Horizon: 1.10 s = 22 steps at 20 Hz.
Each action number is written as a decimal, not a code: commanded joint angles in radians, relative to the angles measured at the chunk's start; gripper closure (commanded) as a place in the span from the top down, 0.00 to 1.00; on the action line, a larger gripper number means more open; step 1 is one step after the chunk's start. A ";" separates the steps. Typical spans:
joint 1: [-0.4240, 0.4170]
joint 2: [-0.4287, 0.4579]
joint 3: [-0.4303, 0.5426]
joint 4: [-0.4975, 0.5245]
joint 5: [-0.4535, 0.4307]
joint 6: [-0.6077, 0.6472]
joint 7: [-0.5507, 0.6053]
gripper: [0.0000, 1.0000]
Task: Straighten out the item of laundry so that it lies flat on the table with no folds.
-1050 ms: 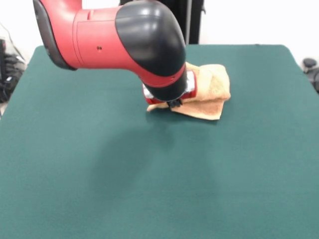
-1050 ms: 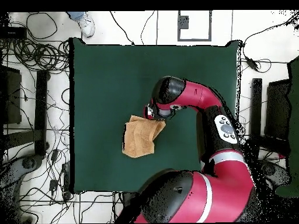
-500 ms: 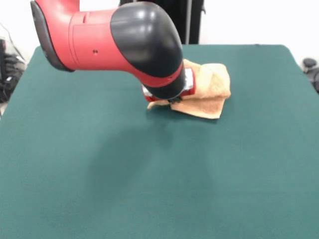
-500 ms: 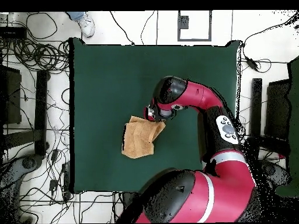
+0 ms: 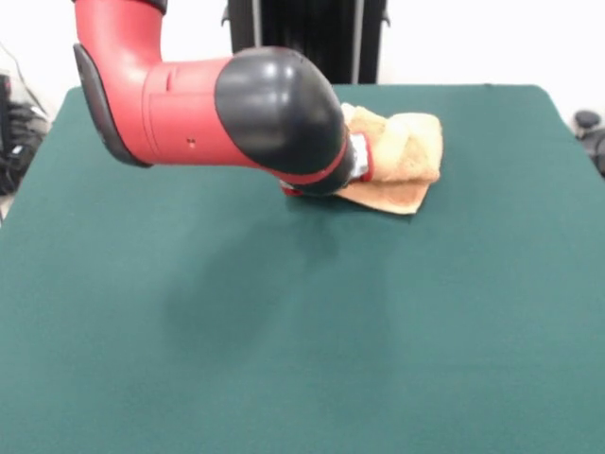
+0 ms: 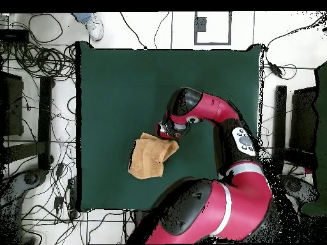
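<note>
On the desk, toward the robot's side of its middle, the towel lies bunched and doubled over itself, with a flatter layer spread beneath and a rumpled fold heaped on top. From overhead the towel sits skewed to the desk's edges, one corner pointing up at the hand. That hand is low at the towel's corner, but the arm's black elbow covers it from the front and it is a small dark knot from above, so I cannot tell how far it is open, though it grips the cloth. Beyond the desk, cables trail over the floor beside the towel's side, and a person's shoe shows at the far corner.

The risk, as I judge it: if the hand has only the top layer, a pull would drag the whole bundle across the cloth rather than unfold it; a loose pinch could slip off the corner, leaving the fold in place.
</note>
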 commanded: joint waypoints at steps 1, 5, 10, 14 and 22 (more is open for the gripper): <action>0.045 0.063 0.106 0.004 0.046 0.062 -0.003 0.00; 0.048 0.070 0.107 0.001 0.050 0.059 0.005 0.00; 0.047 0.071 0.104 0.011 0.059 0.051 0.019 0.00; 0.049 0.073 0.103 0.016 0.065 0.049 0.030 0.00; 0.054 0.064 0.089 0.026 0.077 0.085 0.062 0.00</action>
